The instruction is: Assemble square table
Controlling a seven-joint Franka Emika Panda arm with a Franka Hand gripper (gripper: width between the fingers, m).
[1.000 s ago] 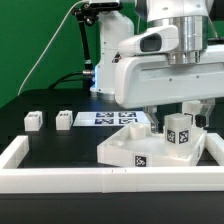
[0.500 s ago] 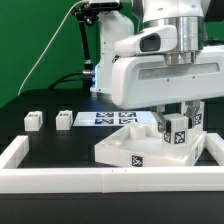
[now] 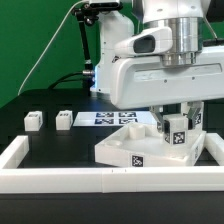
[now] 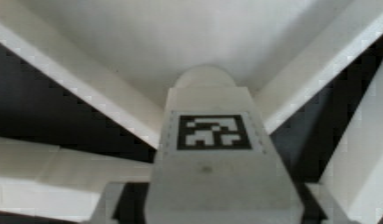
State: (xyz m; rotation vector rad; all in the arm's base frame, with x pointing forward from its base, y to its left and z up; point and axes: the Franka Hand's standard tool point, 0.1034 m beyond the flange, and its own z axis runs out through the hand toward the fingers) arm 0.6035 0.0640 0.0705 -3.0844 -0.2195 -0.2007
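Pinching a white leg [image 3: 176, 135] right now: my pincer [image 3: 176, 122] is pressing its fingers [image 3: 160, 121] against two opposite sides of it, and the leg is hanging upright with a black-and-white tag facing the exterior camera. In the wrist view that same leg [image 4: 214, 110] is filling the middle of the picture, its tag plain to read.

I am holding it over the square top [image 3: 125, 150], which is lying tray-side up near the desk [image 3: 55, 140] edge closest to the exterior camera, toward the corner on the exterior view's right. The leg is sitting at the top's corner on that same side; whether its lower end is touching the tray floor I cannot tell.

Two loose legs, one [image 3: 33, 120] and another [image 3: 65, 119], are resting well apart from the top, toward the desk edge on the exterior view's left. The marker board [image 3: 112, 118] is lying flat between them and my arm. The long white border wall [image 3: 90, 178] is running along the near edge, just in front of the top.
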